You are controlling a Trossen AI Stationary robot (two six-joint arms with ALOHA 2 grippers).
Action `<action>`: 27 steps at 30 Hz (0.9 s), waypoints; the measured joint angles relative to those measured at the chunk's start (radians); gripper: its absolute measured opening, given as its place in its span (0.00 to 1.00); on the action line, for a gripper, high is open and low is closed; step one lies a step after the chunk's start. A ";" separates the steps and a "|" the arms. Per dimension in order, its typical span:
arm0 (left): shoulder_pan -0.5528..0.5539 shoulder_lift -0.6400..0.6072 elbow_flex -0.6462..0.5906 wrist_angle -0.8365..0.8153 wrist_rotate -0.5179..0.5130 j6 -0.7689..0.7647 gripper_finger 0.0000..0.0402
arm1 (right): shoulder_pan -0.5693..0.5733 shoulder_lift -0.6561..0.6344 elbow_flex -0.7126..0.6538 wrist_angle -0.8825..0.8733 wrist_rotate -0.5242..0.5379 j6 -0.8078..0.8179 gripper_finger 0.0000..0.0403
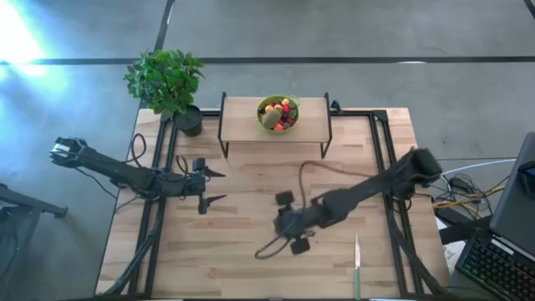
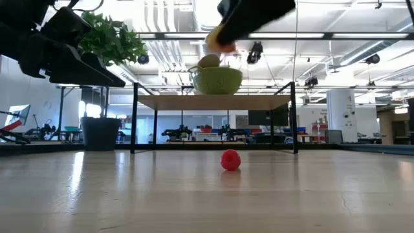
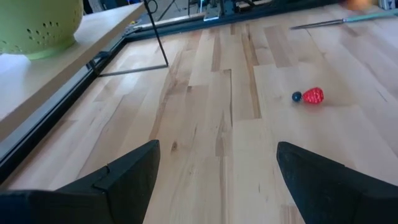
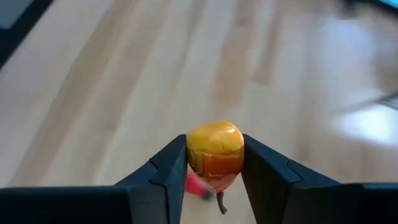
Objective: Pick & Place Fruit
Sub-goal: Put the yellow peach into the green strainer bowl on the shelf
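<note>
Surface: pale wood table (image 1: 251, 242), where we work below a small shelf bearing the green bowl (image 1: 269, 106).
Right gripper (image 4: 214, 163): clenched on a small yellow-orange fruit (image 4: 215, 151), lifted off the table.
Left gripper (image 3: 217, 171): released, waiting.
Handling: we judge the fruit light, smooth and slippery; grip across its widest part.
Loose fruit: red berry (image 3: 313, 96) on the table.

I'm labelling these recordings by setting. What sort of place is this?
Most likely a robotics lab or workshop hall: exposed ceiling pipes overhead, workbenches with equipment behind the wooden table, and a keyboard beside it.
</note>
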 joint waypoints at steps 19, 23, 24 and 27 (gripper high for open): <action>0.000 0.006 0.000 -0.014 0.000 -0.003 0.82 | -0.522 -0.332 -0.011 -0.038 0.029 -0.073 0.32; 0.000 0.006 0.000 -0.014 0.000 -0.003 0.82 | -0.650 -0.328 -0.012 0.007 -0.041 -0.048 0.30; 0.000 0.006 0.000 -0.013 0.000 -0.003 0.82 | -0.676 -0.324 -0.011 0.020 -0.060 -0.038 0.30; 0.000 0.006 0.000 -0.013 0.000 -0.003 0.82 | -0.740 -0.309 -0.011 0.051 -0.076 -0.021 0.31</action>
